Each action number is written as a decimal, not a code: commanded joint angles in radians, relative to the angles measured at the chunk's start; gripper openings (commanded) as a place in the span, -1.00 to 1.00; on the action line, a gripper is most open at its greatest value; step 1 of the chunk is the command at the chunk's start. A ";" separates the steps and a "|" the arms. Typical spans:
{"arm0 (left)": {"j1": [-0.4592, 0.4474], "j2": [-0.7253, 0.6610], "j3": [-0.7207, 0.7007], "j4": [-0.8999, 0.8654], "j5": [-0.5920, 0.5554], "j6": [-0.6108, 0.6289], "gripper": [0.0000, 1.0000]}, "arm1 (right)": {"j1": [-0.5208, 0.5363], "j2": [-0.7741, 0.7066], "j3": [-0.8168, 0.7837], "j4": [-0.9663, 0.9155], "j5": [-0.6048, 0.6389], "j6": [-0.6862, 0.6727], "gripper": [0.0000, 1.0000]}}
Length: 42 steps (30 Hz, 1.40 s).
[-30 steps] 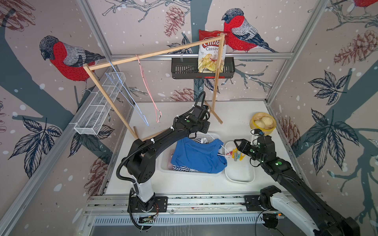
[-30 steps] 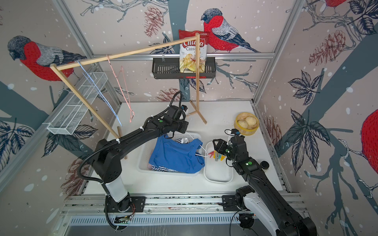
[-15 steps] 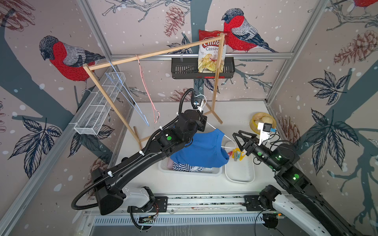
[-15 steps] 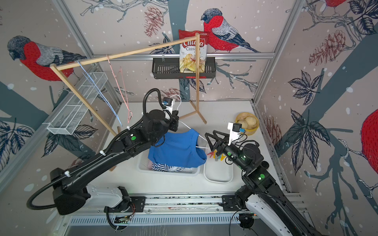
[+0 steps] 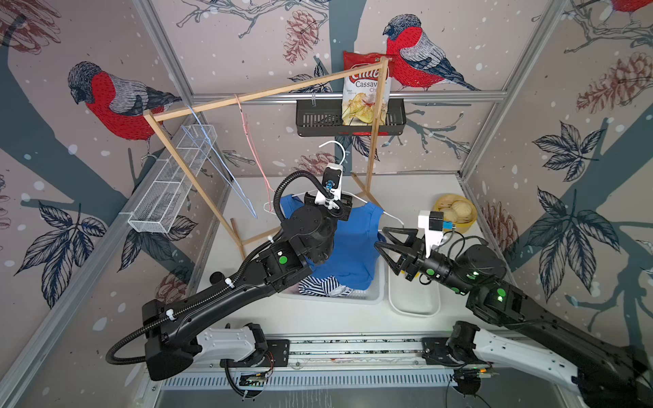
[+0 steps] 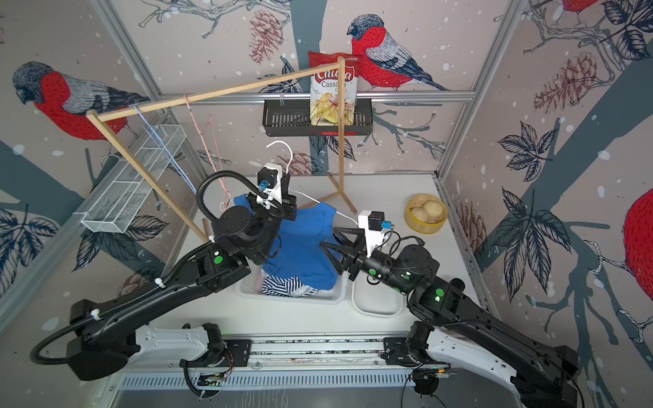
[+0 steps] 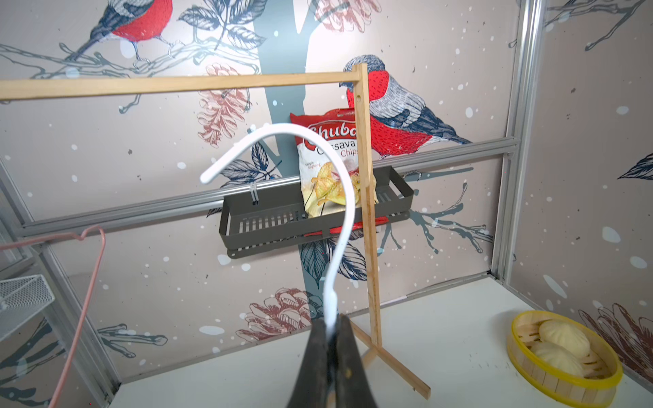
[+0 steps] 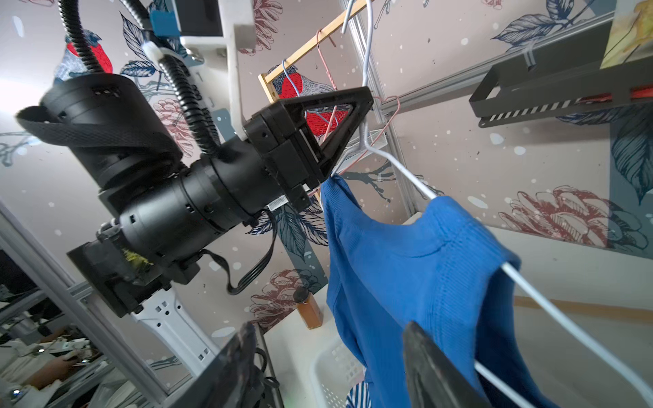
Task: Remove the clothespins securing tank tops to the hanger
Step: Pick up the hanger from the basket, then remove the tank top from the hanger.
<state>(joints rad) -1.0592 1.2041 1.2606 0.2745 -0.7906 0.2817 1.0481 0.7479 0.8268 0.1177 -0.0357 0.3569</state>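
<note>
Mid-frame, left pincer (image 5: 335,197) clamps the white hanger (image 5: 343,155) at its neck, blue tank top (image 5: 353,247) hanging beneath; right pincer (image 5: 381,238), jaws apart, beside the top's right edge.

A bright blue cloth tank top (image 5: 349,247) hangs on a thin white wire hanger (image 7: 349,212) above the white plastic basket (image 5: 374,295); a navy-and-white striped top (image 5: 319,285) lies crumpled inside it.

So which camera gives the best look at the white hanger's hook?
The left wrist view: the white hanger's hook shows large and whole, its neck pinched between the left fingers. Both top views show the hook small. The right wrist view catches only a thin stretch, cut off at the edge.
</note>
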 commanded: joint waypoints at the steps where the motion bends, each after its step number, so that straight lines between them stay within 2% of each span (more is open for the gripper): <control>1: -0.017 -0.002 0.006 0.203 -0.018 0.114 -1.00 | 0.025 0.050 0.049 -0.024 0.219 -0.057 0.29; 4: -0.028 -0.002 0.017 0.215 -0.014 0.132 -1.00 | 0.026 0.067 0.054 -0.009 0.291 -0.042 0.27; 12: -0.039 -0.021 0.008 0.211 0.004 0.092 -1.00 | 0.026 0.140 0.073 0.071 0.308 -0.050 0.19; 14: -0.040 -0.028 0.005 0.199 0.011 0.071 -1.00 | 0.026 0.160 0.077 0.095 0.300 -0.051 0.11; 16: -0.040 -0.029 0.004 0.191 0.007 0.066 -1.00 | 0.025 0.174 0.085 0.109 0.299 -0.052 -0.18; 18: -0.041 -0.029 0.002 0.182 -0.007 0.073 -1.00 | 0.026 0.177 0.097 0.103 0.288 -0.051 -0.62; 23: -0.041 -0.019 -0.002 0.158 -0.028 0.088 -1.00 | 0.026 0.143 0.076 0.126 0.254 -0.041 -1.00; 30: -0.041 0.004 -0.005 0.126 -0.060 0.091 -1.00 | 0.020 0.025 -0.017 0.199 0.248 -0.013 -1.00; 34: -0.041 -0.011 -0.018 0.126 -0.060 0.083 -1.00 | 0.014 -0.068 -0.061 0.181 0.339 0.006 -1.00; 40: -0.041 -0.038 -0.022 0.145 -0.072 0.104 -1.00 | 0.005 -0.252 -0.134 0.077 0.544 0.039 -1.00; 42: -0.041 -0.046 -0.016 0.153 -0.069 0.109 -1.00 | 0.003 -0.302 -0.148 0.027 0.553 0.052 -1.00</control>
<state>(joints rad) -1.0988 1.1702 1.2358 0.3767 -0.8413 0.3725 1.0527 0.4847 0.6914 0.2020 0.4297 0.3733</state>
